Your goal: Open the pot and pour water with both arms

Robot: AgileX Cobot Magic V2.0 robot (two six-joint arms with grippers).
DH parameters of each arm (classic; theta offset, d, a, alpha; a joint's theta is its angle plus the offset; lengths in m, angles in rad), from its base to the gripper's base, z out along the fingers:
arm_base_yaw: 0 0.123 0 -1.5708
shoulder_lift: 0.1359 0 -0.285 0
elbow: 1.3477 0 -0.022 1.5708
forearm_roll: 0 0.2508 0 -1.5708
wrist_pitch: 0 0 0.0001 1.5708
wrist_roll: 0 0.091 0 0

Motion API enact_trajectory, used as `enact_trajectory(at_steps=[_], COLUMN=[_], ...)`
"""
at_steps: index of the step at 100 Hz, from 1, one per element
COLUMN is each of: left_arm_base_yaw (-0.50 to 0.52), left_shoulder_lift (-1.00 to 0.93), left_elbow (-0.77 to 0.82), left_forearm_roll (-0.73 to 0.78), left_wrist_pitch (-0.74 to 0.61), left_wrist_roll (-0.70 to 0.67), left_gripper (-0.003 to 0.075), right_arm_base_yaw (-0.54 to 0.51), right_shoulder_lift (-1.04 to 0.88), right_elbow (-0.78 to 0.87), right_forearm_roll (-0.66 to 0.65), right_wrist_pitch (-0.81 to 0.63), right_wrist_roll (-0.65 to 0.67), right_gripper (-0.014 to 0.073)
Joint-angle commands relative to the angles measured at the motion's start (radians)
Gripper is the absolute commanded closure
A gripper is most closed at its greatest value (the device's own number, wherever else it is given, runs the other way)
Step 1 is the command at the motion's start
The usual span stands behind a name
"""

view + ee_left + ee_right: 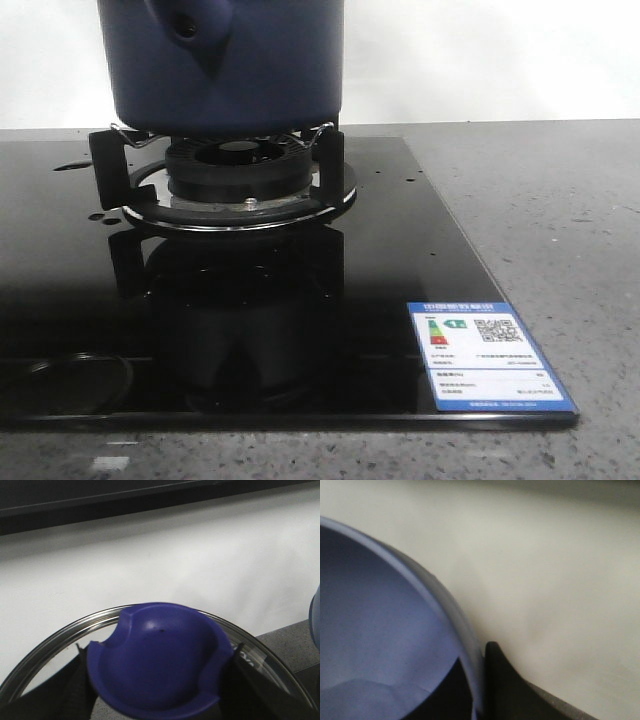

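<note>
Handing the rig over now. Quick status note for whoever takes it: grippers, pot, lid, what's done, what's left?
Left gripper: shut on the lid knob; glass lid is held off the pot.
Right gripper: fingers straddle the pot rim, one inside, one outside; looks clamped.
Pot: above the burner on the black cooktop; whether it rests on the supports or is just lifted, I can't tell.
Done: pot opened.
Left: pour the water. No receiving vessel in view.

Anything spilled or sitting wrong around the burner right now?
A few dark droplets lie on the glass cooktop left of the burner; what they are is unclear. The pot looks level.
</note>
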Motion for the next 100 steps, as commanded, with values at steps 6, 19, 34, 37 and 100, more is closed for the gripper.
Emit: enact_trajectory(at_steps=[6,19,34,37,100], left_arm_base_yaw=[0.005,0.005,0.005,0.005,0.005], left_shoulder_lift=[-0.030,-0.030,-0.030,-0.030,-0.030], left_elbow=[-0.040,-0.040,-0.040,-0.040,-0.040], left_forearm_roll=[-0.068,-0.068,-0.068,-0.068,-0.068], left_wrist_pitch=[-0.028,-0.028,-0.028,-0.028,-0.028], left_wrist_roll=[-0.011,-0.011,-0.011,-0.011,-0.011], left_gripper=[0.0366,0.0366,0.0366,0.0366,0.0366], right_arm_base_yaw=[0.033,0.055,0.065,0.065,0.065], right_shoulder_lift=[-0.087,-0.092,-0.092,-0.092,-0.092], right_elbow=[0.057,0.141,0.192,0.195,0.199], right_forearm_roll=[-0.022,-0.035,-0.044,-0.044,-0.160], right_wrist_pitch=[-0.268,-0.436,-0.544,-0.554,-0.773], right_wrist_roll=[-0.005,-0.003,0.004,0.004,0.004], right_gripper=[0.0638,0.0637,0.0637,0.0637,0.0637])
